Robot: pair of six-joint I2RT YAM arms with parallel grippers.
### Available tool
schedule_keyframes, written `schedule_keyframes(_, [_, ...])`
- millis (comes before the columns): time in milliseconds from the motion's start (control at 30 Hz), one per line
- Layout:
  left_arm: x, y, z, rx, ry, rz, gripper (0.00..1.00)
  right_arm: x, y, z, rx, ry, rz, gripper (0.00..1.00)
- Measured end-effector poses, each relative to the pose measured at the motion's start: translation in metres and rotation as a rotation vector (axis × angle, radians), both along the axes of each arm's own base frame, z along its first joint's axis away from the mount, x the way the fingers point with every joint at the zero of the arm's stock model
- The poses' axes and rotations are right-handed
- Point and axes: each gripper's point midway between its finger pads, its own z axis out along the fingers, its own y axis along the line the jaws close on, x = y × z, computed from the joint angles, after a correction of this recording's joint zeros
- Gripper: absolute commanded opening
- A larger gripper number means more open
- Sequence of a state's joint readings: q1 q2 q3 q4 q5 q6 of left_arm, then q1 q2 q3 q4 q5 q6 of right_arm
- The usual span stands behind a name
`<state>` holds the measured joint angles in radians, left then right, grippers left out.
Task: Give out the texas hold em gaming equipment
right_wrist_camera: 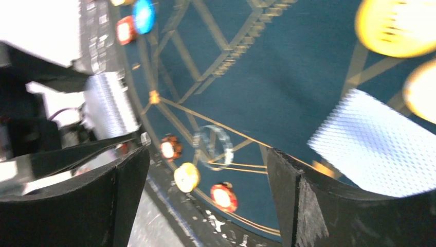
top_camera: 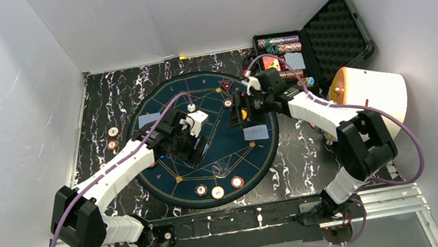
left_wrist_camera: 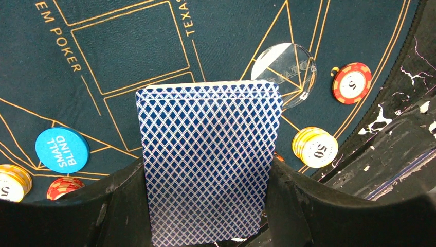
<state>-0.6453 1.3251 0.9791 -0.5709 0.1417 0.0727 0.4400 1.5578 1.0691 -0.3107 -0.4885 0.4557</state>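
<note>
The left gripper was found closed part-way on the deck. The deck was held upright by its two long edges between the fingers, with its blue-patterned back toward the wrist camera, over the middle of the mat. In the left wrist view a blue button marked SMALL BLIND was seen flat on the mat to the left of the deck. A clear disc lay beyond the deck's upper right corner, a red chip near the mat's rim, and a yellow stack marked 50 just right of the deck. The right gripper was recorded with its jaws wide apart and nothing between them, over the right part of the mat; its wrist view was blurred. One card was seen face down on the mat near the right gripper. In the top view a second card was noted face down at the mat's left side. A row of chips was noted along the mat's near rim, and a pair of chips off the mat to the left. The case stood open at the far right, with a white cylinder on its near side.
</note>
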Motion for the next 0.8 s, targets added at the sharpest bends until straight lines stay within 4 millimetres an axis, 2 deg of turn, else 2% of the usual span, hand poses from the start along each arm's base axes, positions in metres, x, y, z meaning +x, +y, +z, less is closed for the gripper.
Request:
schedule_keyframes(167, [-0.001,-0.001,0.000,-0.004,0.002,-0.008,0.00,-0.023,0.057,0.013,0.215,0.089,0.169,0.94])
schedule_keyframes(300, [-0.001,-0.002,0.000,-0.008,0.004,-0.010,0.00,-0.036,0.083,0.013,0.286,0.151,0.251,0.94])
schedule_keyframes(500, [-0.002,-0.003,0.001,-0.017,0.006,-0.015,0.00,-0.056,0.115,0.012,0.331,0.196,0.344,0.93])
schedule_keyframes(600, [-0.003,-0.004,0.002,-0.021,0.007,-0.017,0.00,-0.063,0.128,0.009,0.335,0.214,0.377,0.89])
schedule_keyframes(700, [-0.003,-0.004,0.003,-0.024,0.004,-0.018,0.00,-0.066,0.137,0.003,0.328,0.232,0.392,0.81])
schedule_keyframes(800, [-0.003,-0.004,0.005,-0.027,0.000,-0.017,0.00,-0.067,0.140,-0.004,0.317,0.248,0.396,0.80])
